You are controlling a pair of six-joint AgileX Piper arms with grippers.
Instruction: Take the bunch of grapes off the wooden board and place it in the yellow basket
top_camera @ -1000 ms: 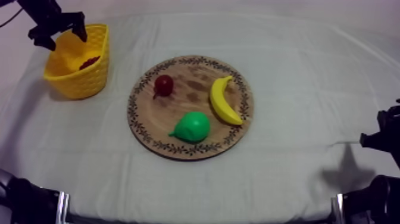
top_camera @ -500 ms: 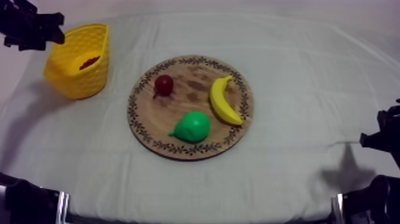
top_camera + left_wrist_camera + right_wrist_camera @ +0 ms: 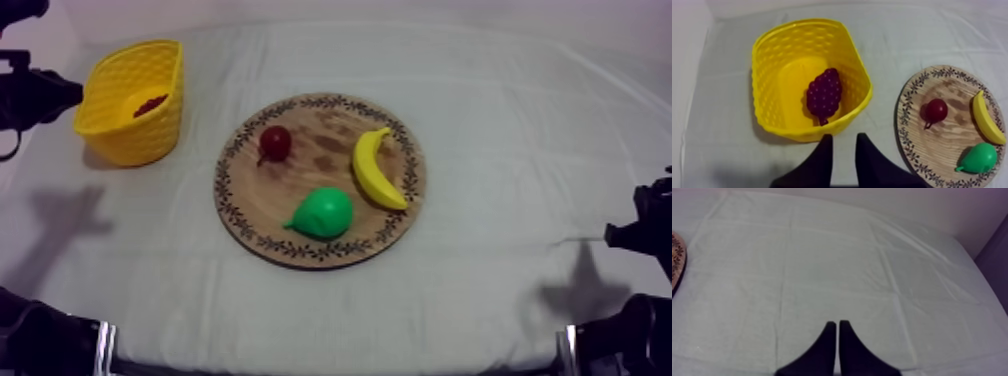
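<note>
Grapes (image 3: 824,94) in basket (image 3: 766,102), left end effector (image 3: 843,137) apart, withdrawn, right end effector (image 3: 837,323) together

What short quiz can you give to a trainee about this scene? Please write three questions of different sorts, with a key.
1. True or false: the bunch of grapes lies inside the yellow basket.
2. How many fruits lie on the wooden board? A two; B three; C four.
3. Fill in: the left gripper has its fingers ____, with nothing between them.
Key: 1 true; 2 B (banana, pear, small red fruit); 3 open.
</note>
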